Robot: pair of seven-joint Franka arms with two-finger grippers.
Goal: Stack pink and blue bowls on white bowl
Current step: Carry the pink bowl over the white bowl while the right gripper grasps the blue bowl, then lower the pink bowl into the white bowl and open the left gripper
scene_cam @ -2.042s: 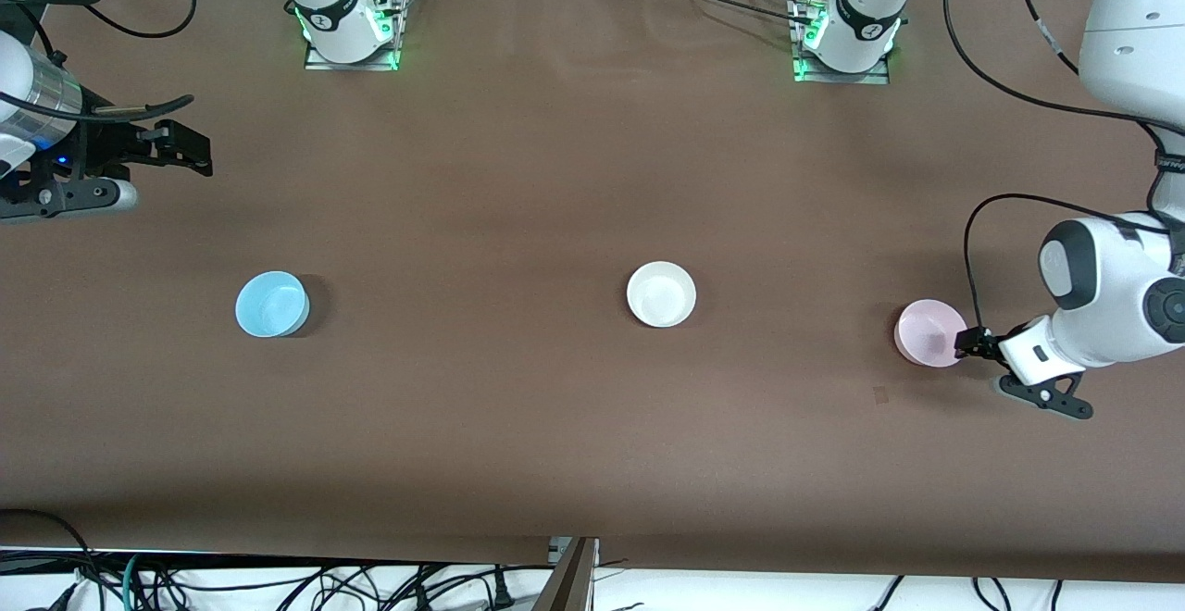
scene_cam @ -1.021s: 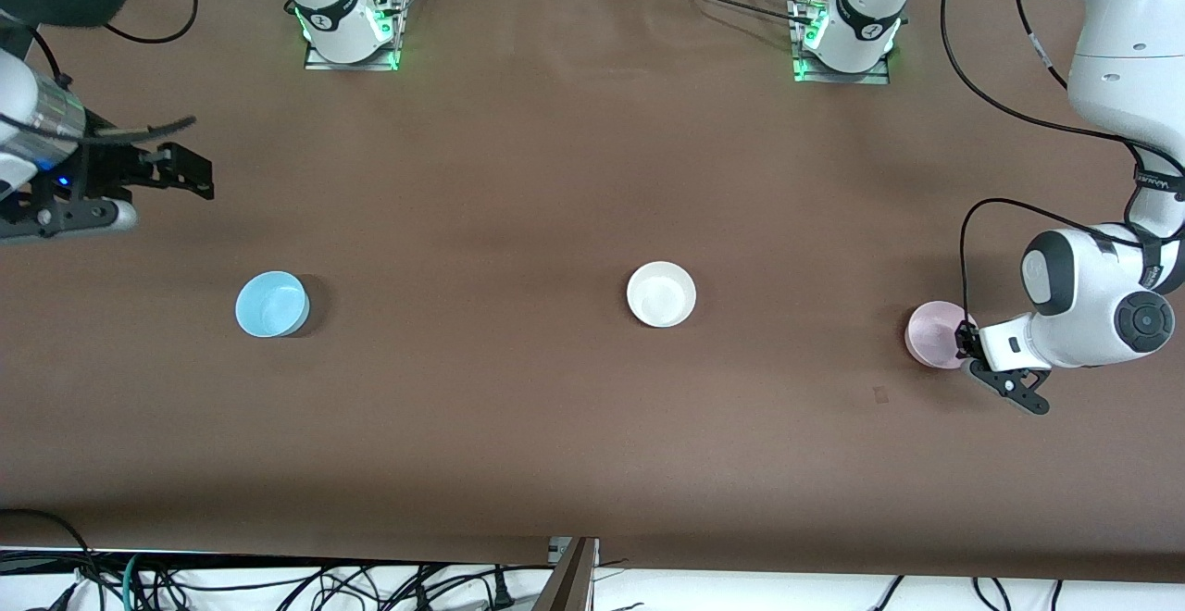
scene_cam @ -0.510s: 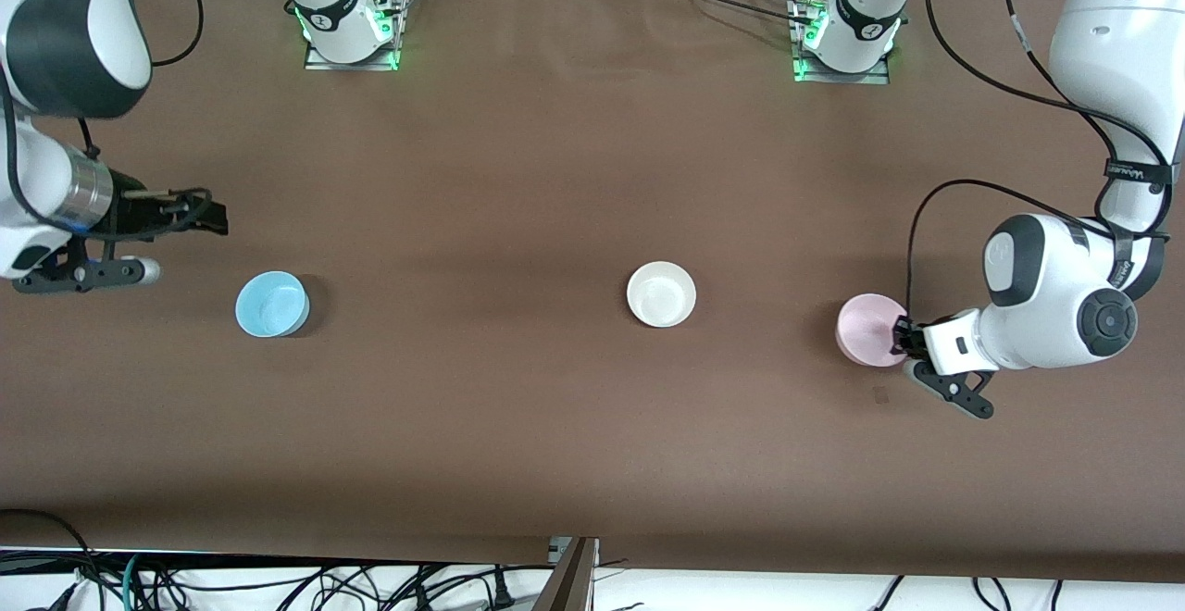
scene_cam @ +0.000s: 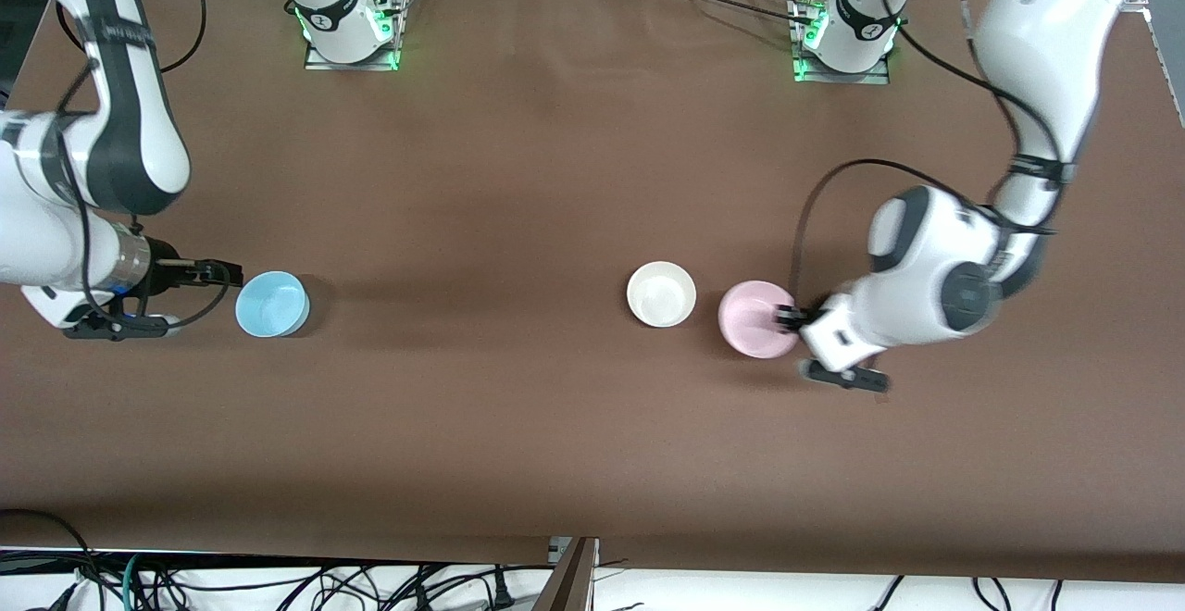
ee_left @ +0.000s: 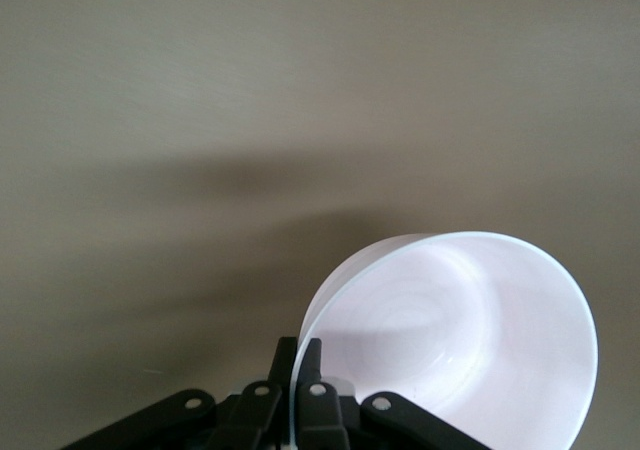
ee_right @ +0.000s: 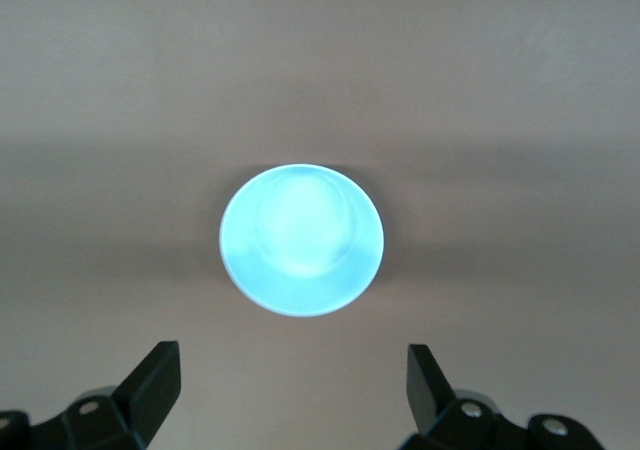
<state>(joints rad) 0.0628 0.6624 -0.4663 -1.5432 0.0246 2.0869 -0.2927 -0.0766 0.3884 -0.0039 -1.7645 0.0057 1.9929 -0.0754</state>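
My left gripper [scene_cam: 789,317] is shut on the rim of the pale pink bowl [scene_cam: 754,318] and holds it beside the white bowl [scene_cam: 661,293], toward the left arm's end of the table. In the left wrist view the fingers [ee_left: 310,365] pinch the pink bowl's [ee_left: 470,320] wall, the bowl tilted. The light blue bowl [scene_cam: 271,304] stands upright toward the right arm's end. My right gripper [scene_cam: 220,272] is open and empty still short of the blue bowl and higher than it. In the right wrist view the blue bowl [ee_right: 301,238] lies ahead of the spread fingers [ee_right: 160,380].
The brown table cover [scene_cam: 518,176] carries only the three bowls. The two arm bases [scene_cam: 350,23] stand along the table edge farthest from the front camera. Cables hang below the edge nearest to it.
My left gripper has carried the pink bowl from the left arm's end to right beside the white bowl. My right gripper has come down toward the blue bowl but is still well above the table.
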